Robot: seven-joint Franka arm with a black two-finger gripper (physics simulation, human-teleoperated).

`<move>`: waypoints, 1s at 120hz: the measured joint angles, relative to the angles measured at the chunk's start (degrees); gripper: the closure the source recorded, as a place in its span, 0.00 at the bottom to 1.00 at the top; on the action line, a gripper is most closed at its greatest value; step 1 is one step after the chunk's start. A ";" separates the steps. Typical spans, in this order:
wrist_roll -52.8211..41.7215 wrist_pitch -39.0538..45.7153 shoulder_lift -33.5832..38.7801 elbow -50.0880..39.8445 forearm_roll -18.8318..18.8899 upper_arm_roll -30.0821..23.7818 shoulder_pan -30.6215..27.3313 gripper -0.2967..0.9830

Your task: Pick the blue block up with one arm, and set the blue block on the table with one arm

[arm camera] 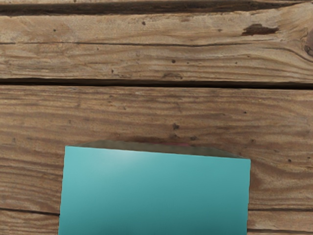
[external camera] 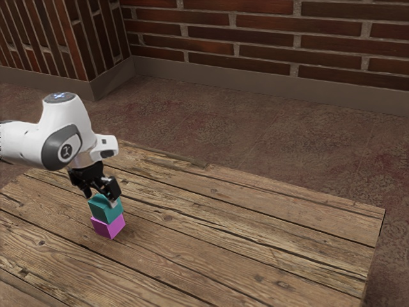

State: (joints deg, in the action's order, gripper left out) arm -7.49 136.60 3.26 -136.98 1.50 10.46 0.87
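The blue block, teal in colour, (external camera: 106, 210) rests on top of a magenta block (external camera: 108, 227), which stands on the wooden table. My gripper (external camera: 101, 196) is right at the top of the blue block, pointing down, with its fingers spread apart and open. One fingertip overlaps the block's upper edge in the exterior view; whether it touches is unclear. In the wrist view the top face of the blue block (arm camera: 155, 193) is large and close under the hand, hiding nearly all of the magenta block.
The plank table (external camera: 255, 236) extends toward the exterior view's right, with its far edge ending near the carpeted floor. A brick wall (external camera: 268, 32) stands beyond the floor.
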 joint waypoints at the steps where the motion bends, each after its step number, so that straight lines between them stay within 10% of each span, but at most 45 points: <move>1: -0.05 0.06 -0.12 -0.01 -0.07 0.00 0.00 0.23; 33: -1.25 1.39 -2.50 -0.15 -1.97 0.00 0.00 0.23; 67: -1.12 1.61 -1.41 0.08 -2.29 0.53 0.05 0.54; 120: -0.70 1.55 -9.38 6.53 -8.45 -5.32 5.24 0.47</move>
State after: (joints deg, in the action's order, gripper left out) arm -8.19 138.15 -6.12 -130.45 -6.95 5.14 6.11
